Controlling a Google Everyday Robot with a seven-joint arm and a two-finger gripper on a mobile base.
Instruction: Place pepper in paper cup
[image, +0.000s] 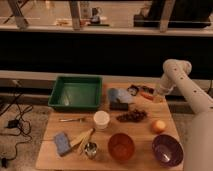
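1. Dim overall, with a warm brown cast. The whole frame is soft, with no crisp edge anywhere.
2. Brightest strip runs along the far top, washed out. Below it lies a wide band of near black.
3. Tabletop (52, 131) lit evenly from above. Shadows are short, faint and tight under the objects.
4. White arm (175, 70) on the right catches the most light. Its near part bleaches to pale grey.
5. Tool (156, 96), at the far right of the tabletop, smears into its surroundings.
6. Small glint on the metal cup (90, 148), near left.
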